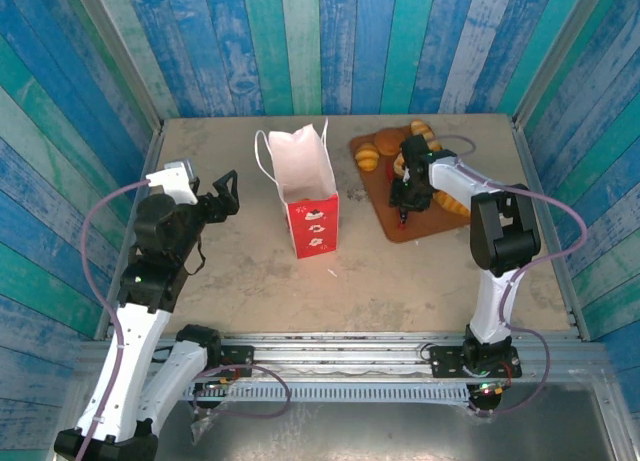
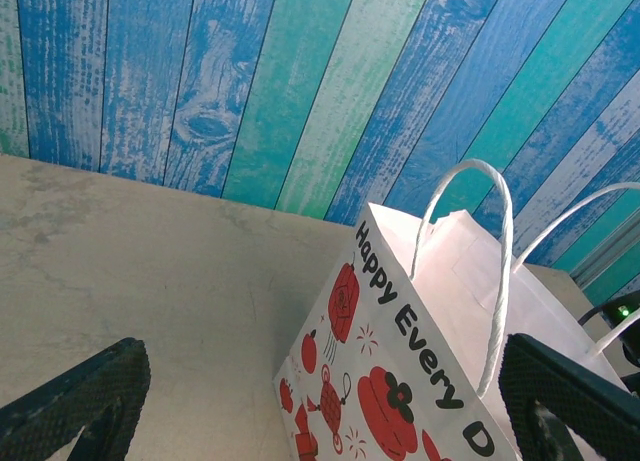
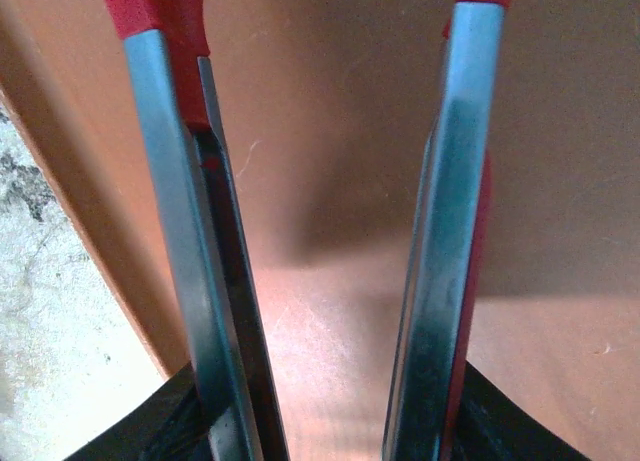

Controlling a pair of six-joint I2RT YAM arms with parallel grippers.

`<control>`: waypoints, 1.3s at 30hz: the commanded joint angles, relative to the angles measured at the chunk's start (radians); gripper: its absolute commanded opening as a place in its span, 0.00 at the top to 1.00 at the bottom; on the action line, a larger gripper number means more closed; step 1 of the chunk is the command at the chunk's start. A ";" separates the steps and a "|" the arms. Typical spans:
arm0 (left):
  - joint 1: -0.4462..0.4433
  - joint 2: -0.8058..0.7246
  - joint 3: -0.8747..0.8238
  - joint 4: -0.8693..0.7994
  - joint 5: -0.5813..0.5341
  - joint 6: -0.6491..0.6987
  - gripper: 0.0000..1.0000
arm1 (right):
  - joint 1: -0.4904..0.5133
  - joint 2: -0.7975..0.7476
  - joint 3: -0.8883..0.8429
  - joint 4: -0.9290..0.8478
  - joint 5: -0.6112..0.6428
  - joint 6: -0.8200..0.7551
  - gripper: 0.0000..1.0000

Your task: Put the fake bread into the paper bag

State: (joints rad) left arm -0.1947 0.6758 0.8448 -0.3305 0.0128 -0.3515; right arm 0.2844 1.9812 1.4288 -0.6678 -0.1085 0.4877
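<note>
Left gripper (image 1: 228,192) gapes wide; right gripper (image 1: 404,201) clasps red-handled steel tongs (image 3: 170,231).
We see its arm partly hiding golden toy breads (image 1: 367,158).

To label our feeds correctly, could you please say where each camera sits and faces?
Top external: above and behind the bases, looking down on the table; both arms, left gripper, right tool.
Left wrist: on its arm, facing the paper bag and plank wall; own fingers at lower corners.
Right wrist: on its arm, looking down at the brown board between the tongs; fingers at bottom.
Shared: paper bag, top and left wrist.
</note>
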 commanded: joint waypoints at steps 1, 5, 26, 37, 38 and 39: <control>-0.002 0.001 0.012 0.005 0.001 0.014 0.06 | -0.013 -0.007 0.013 0.027 0.030 0.015 0.57; -0.003 0.007 0.016 0.008 0.002 0.014 0.06 | -0.013 -0.050 -0.019 0.031 0.033 0.003 0.66; -0.002 0.020 0.058 0.026 0.025 -0.025 0.06 | -0.008 -0.454 -0.289 -0.005 -0.119 -0.115 0.79; -0.002 0.045 0.120 -0.011 0.060 -0.098 0.06 | 0.021 -0.617 -0.270 -0.042 -0.113 -0.197 0.80; -0.002 0.057 0.141 -0.036 0.049 -0.115 0.06 | 0.025 -0.635 -0.257 -0.055 -0.102 -0.210 0.80; -0.002 0.070 0.164 -0.062 0.043 -0.127 0.06 | 0.031 -0.653 -0.242 -0.070 -0.096 -0.223 0.80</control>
State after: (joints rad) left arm -0.1947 0.7277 0.9443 -0.3450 0.0547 -0.4305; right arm 0.3004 1.3952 1.1393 -0.7124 -0.2371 0.3222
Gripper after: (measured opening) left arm 0.940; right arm 0.267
